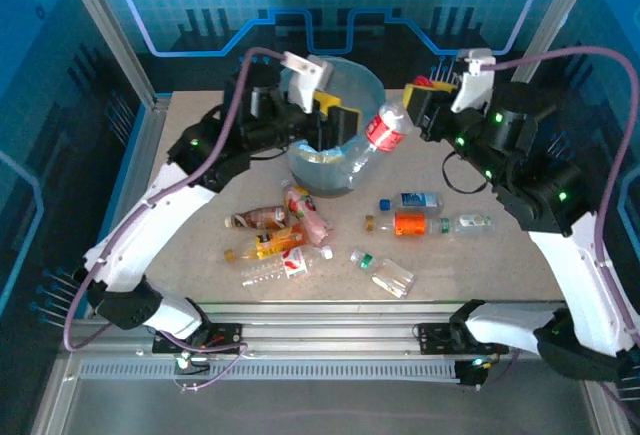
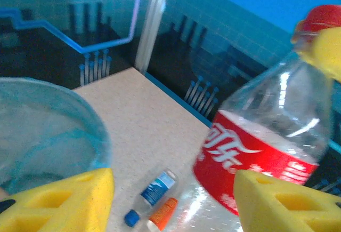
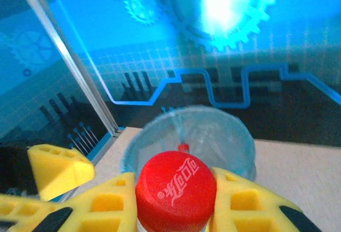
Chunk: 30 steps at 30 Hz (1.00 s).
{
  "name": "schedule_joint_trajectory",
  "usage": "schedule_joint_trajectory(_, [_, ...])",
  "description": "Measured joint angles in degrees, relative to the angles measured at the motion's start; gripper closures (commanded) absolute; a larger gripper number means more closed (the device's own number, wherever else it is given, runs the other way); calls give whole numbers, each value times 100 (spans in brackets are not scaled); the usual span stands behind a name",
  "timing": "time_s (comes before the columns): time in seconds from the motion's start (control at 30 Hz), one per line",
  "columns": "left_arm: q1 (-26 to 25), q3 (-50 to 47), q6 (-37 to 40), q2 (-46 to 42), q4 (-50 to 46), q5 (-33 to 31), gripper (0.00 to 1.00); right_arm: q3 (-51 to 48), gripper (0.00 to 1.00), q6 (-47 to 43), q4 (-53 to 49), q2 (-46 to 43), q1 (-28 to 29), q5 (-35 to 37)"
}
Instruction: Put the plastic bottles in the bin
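The red-labelled bottle (image 1: 385, 127) is hanging slanted at the right side of the bin (image 1: 330, 177). Its red cap (image 3: 176, 189) is pointing up and away from the bin, and its clear body is reaching down across the bin's wall. The bin is standing at the far middle of the table (image 2: 154, 130). The right gripper (image 3: 176, 202) is gripping the bottle at the neck, its jaws pressing in on both sides just under the cap. The left gripper (image 2: 173, 202) is hovering at the bin's rim beside the bottle's body, its jaws standing apart with the bottle's clear body and smaller bottles on the table showing in the gap. One yellow finger (image 2: 282, 205) is sitting in front of the label; whether it is touching cannot be told. The other bottles (image 1: 275, 237) are lying scattered on the table nearer than the bin.
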Motion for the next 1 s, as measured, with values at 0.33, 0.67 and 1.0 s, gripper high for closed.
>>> schedule_joint_trajectory(0.33, [1113,-476,-291,-859,120,-391,38,1668,100,-997,481,1259,708,219])
schedule_joint_trajectory(0.67, [1867,-723,-455,-1338,48,-485,38,3449,100,-1554,562,2852,933,129])
schedule_joint_trajectory(1.0, [2761,-717,-599,-1198,-223,-63,38,4417,100,-2232,704,3923,977,66])
